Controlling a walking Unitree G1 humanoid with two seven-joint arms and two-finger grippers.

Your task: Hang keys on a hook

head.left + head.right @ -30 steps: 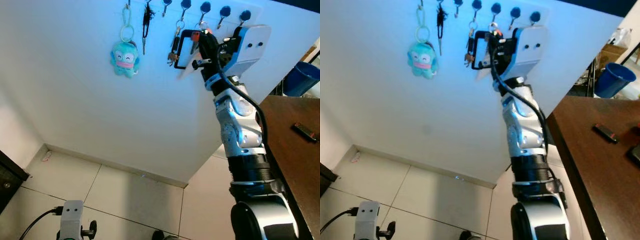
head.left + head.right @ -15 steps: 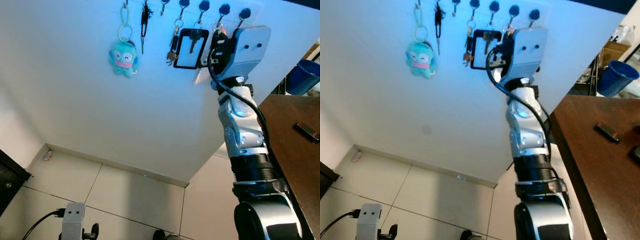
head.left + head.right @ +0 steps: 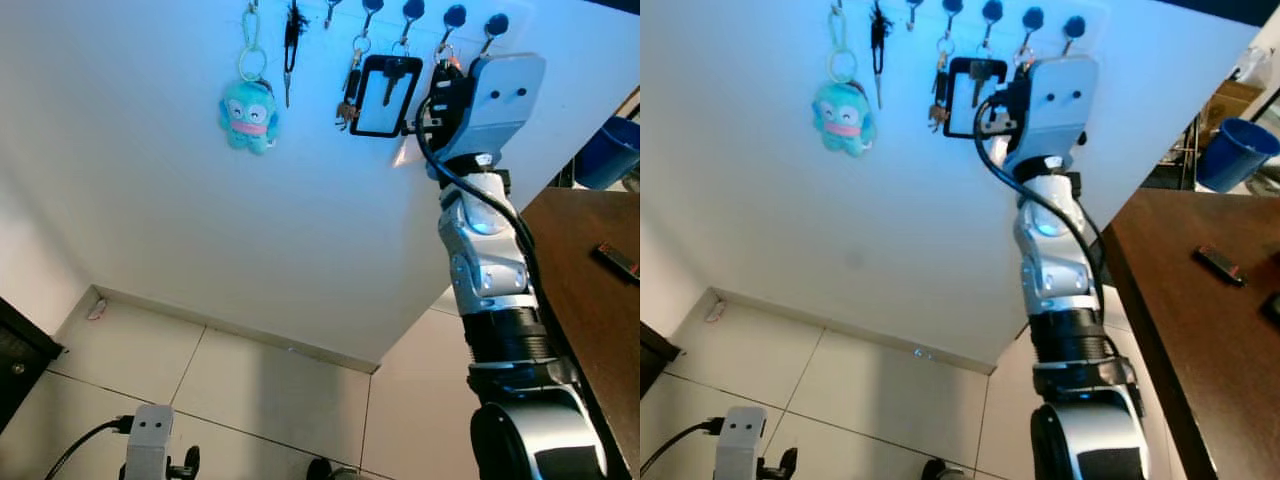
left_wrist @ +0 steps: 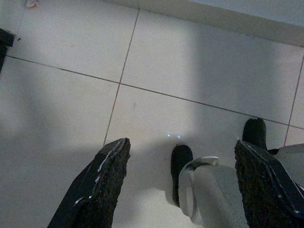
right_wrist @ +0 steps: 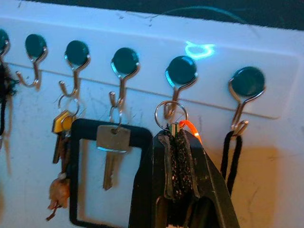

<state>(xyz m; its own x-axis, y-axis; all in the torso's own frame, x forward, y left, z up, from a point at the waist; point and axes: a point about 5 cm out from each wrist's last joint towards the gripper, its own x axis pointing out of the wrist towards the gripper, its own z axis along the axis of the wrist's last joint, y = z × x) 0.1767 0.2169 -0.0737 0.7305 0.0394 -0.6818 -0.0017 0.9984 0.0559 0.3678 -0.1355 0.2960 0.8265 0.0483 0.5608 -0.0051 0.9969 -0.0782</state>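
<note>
Right gripper point(image 5: 180, 156) pinched the keys' silver ring point(image 5: 171, 115) at a hook point(image 5: 176, 90); we read no lettering.

Hooks on the white rail point(image 5: 280, 102): six counted in the right wrist view, each with a round dark cap point(image 5: 181, 70). Key rings: three are seen hung. Silver key point(image 5: 112, 142) with black rectangular frame point(image 5: 78, 175): one. Key bunch with yellow tag point(image 5: 61, 124): one. Plush toy point(image 3: 248, 117), teal: one. Blue bin point(image 3: 610, 152): one. Brown table point(image 3: 590, 310): one.
</note>
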